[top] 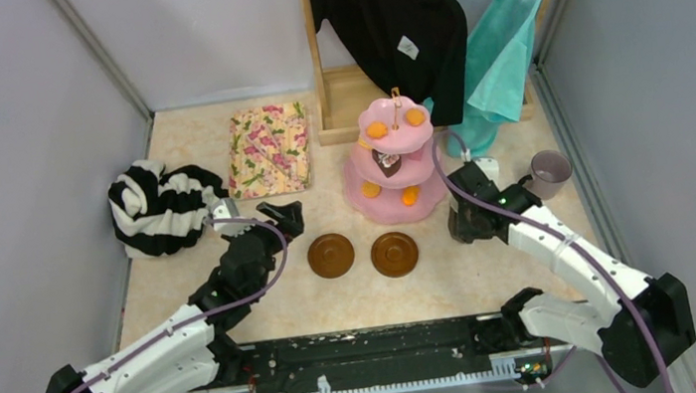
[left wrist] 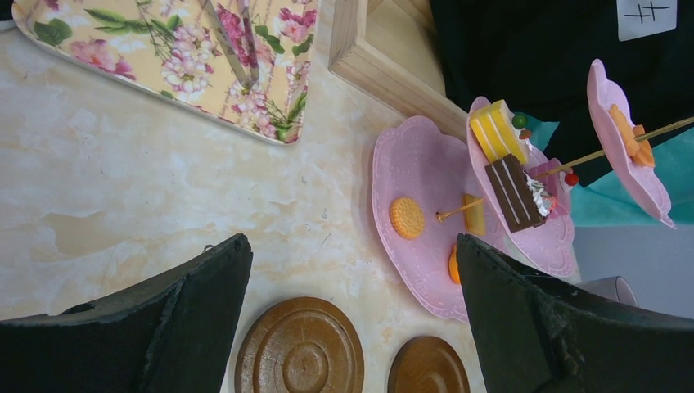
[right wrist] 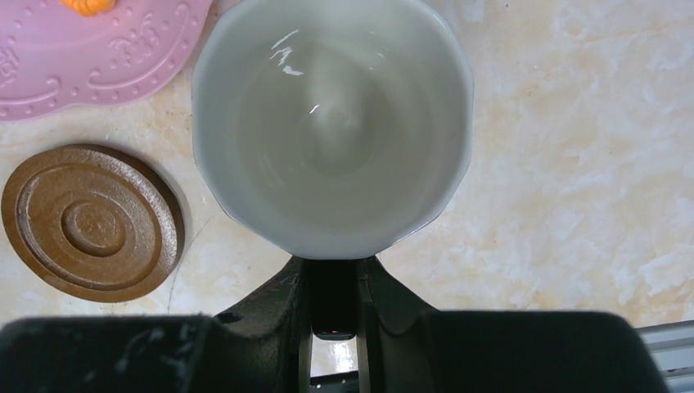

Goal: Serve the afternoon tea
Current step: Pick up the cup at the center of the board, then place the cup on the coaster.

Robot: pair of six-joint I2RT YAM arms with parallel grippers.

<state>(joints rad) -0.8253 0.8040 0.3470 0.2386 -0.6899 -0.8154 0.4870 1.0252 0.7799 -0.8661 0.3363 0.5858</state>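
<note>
The pink three-tier cake stand (top: 356,193) carries orange pastries (top: 377,130) and a brown cake slice (top: 386,161). The left wrist view shows the stand (left wrist: 409,164) with a yellow slice (left wrist: 497,131), a brown slice (left wrist: 514,192) and a round biscuit (left wrist: 407,218). Two brown saucers (top: 330,256) (top: 394,254) lie in front of it. My right gripper (top: 466,214) is shut on the cream mug (right wrist: 331,123) from its near side, beside the right saucer (right wrist: 90,221). The lilac mug (top: 551,169) stands at the far right. My left gripper (top: 281,215) (left wrist: 352,246) hangs open behind and to the left of the left saucer (left wrist: 299,348).
A floral-print tray (top: 268,149) lies at the back left, with a black-and-white striped garment (top: 157,205) left of it. A wooden rack (top: 342,97) behind the stand holds a black garment (top: 388,21) and a teal cloth (top: 505,37). Grey walls close both sides.
</note>
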